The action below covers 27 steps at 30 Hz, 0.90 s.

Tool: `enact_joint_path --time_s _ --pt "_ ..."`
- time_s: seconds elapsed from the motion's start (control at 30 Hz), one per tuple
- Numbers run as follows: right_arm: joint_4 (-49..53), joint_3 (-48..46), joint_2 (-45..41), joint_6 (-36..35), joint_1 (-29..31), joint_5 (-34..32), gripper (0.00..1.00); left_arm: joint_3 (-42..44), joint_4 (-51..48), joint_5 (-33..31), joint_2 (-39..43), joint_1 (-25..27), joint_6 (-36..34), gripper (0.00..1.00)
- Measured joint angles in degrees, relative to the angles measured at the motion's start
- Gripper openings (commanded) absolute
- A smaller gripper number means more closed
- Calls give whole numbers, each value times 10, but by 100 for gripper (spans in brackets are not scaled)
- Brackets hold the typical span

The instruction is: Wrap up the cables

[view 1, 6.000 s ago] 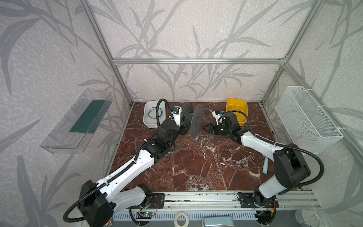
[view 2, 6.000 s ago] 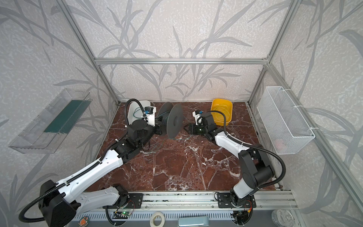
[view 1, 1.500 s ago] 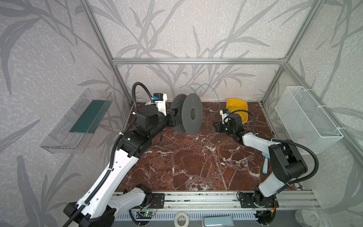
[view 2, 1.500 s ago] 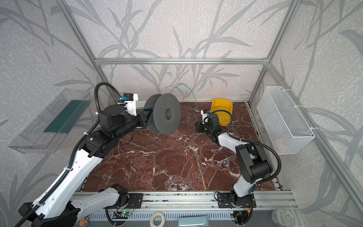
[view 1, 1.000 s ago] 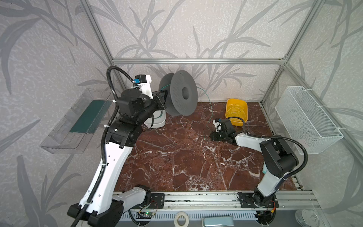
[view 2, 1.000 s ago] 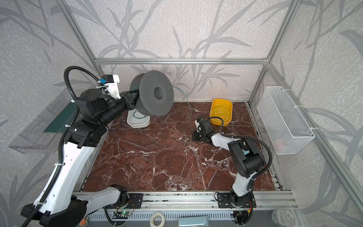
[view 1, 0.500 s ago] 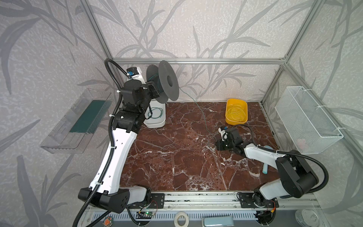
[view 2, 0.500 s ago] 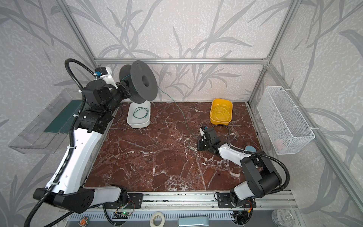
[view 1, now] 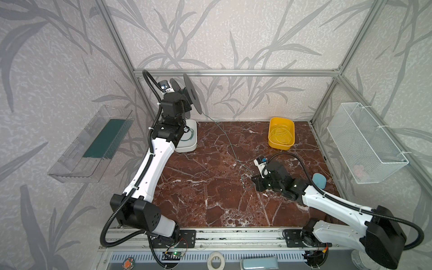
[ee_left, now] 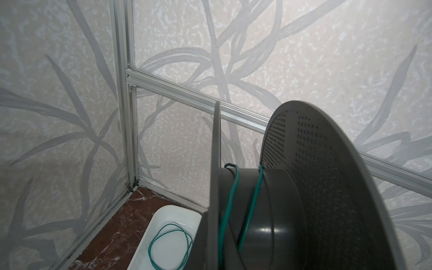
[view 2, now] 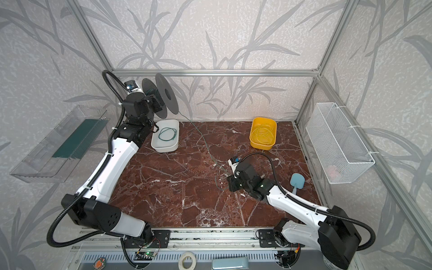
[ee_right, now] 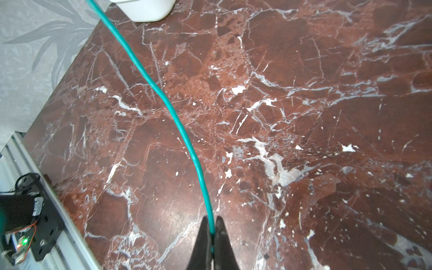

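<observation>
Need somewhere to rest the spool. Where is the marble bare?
Widest: the front middle of the marble, between left arm and right arm. Smaller: between yellow tray and blue paddle. Crowded: back left by the white tray, and along the green cable.

The right end effector [ee_right: 211, 225] pinches a green cable [ee_right: 164, 98] over marble tabletop [ee_right: 304, 117]

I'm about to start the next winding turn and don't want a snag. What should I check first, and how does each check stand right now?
1. Pinch of right gripper on cable: ok.
2. Cable seated on spool hub, between the flanges: ok, two turns.
3. Hold of left gripper on spool, aloft: ok; contact itself hidden.
4. Cable run clear of white tray: ok.
5. Cable taut: not ok, it bows and kinks near the right gripper.
</observation>
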<state>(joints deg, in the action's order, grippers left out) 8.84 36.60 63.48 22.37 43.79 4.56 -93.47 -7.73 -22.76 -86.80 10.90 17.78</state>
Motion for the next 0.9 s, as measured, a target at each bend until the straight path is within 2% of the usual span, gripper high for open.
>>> enact_joint_path --time_s 0.23,0.43,0.67,0.9 --pt "45 7 -57 -5 100 -18 0 12 23 -3 -40 0 2 0" --pt "101 80 -70 -30 188 -62 0 18 35 -3 -77 0 -3 0" --pt "157 174 -107 -83 194 -125 0 70 48 4 -92 2 -29 0" --pt "182 313 -57 -160 165 -153 0 173 64 18 -76 40 -75 0"
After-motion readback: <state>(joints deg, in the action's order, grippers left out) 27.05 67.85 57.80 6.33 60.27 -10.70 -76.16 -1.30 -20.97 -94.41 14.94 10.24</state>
